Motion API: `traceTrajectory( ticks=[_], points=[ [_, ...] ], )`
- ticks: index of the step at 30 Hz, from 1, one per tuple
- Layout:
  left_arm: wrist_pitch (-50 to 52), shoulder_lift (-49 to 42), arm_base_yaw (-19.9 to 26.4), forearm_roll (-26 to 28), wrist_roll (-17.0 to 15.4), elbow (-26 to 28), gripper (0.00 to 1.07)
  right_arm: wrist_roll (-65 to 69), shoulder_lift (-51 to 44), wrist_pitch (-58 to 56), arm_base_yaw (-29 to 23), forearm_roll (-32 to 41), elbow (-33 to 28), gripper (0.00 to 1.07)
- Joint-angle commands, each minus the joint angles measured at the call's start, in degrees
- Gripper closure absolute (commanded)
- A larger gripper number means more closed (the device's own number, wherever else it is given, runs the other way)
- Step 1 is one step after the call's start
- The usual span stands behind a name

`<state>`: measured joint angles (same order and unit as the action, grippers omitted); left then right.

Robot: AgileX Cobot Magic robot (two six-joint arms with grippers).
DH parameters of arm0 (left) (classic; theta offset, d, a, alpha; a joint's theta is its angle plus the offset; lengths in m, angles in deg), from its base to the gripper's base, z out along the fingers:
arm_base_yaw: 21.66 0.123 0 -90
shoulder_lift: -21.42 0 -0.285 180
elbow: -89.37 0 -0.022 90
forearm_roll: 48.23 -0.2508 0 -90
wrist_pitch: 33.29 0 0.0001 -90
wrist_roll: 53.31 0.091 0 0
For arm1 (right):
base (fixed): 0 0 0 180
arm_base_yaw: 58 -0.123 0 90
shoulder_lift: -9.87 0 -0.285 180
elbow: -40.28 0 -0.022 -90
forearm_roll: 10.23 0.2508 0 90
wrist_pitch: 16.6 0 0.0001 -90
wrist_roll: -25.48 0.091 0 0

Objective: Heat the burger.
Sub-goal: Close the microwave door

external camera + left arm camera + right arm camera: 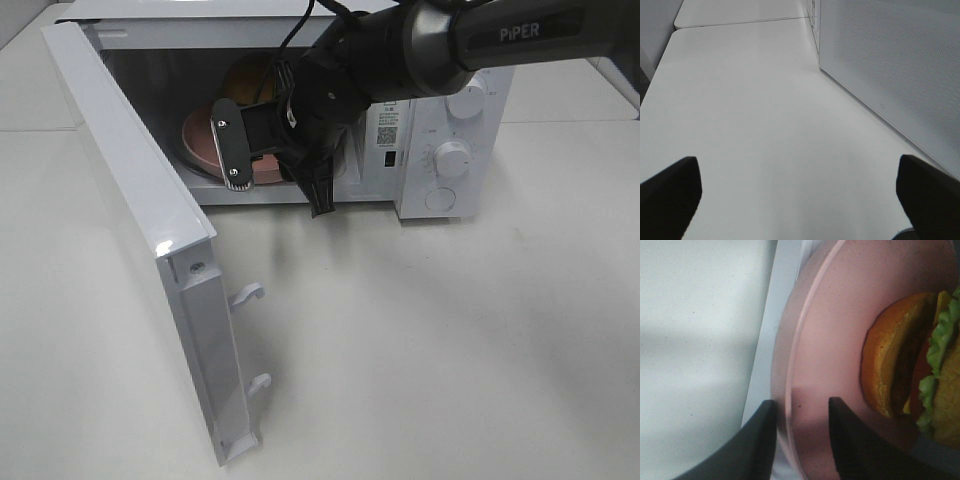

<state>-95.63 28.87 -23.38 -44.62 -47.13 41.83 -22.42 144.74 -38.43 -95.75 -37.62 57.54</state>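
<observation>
The burger [250, 75], with a golden-brown bun, green lettuce and a dark patty [910, 355], lies on a round pink plate [200, 140] inside the open microwave [440, 120]. My right gripper [245, 160] reaches into the cavity at the plate's front edge. In the right wrist view its two dark fingers stand apart on either side of the plate's rim [790, 390], with a visible gap, so the right gripper [800, 440] is open. My left gripper [800, 200] is wide open over bare table, with nothing between its fingers.
The microwave door [130, 200] swings out to the left and reaches toward the table's front. Its control knobs [452, 158] are on the right. The grey, finely textured outer face of the microwave [890, 65] door stands close beside the left gripper. The table [450, 350] is white.
</observation>
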Motion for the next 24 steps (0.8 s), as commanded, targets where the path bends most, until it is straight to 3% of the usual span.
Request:
traceTrajectory(
  ticks=[1, 13, 24],
  points=[
    [0.92, -0.74, -0.11, -0.06, -0.23, 0.00, 0.08, 1.78, -0.86, 0.11, 0.11, -0.46, 0.46, 0.70],
    [0.92, -0.74, -0.11, -0.06, -0.23, 0.00, 0.08, 2.18, -4.18, 0.57, 0.11, -0.46, -4.07, 0.64],
    [0.92, -0.74, -0.11, -0.06, -0.17, 0.00, 0.08, 4.47, -10.94, 2.81, 0.11, -0.46, -11.29, 0.42]
  ],
)
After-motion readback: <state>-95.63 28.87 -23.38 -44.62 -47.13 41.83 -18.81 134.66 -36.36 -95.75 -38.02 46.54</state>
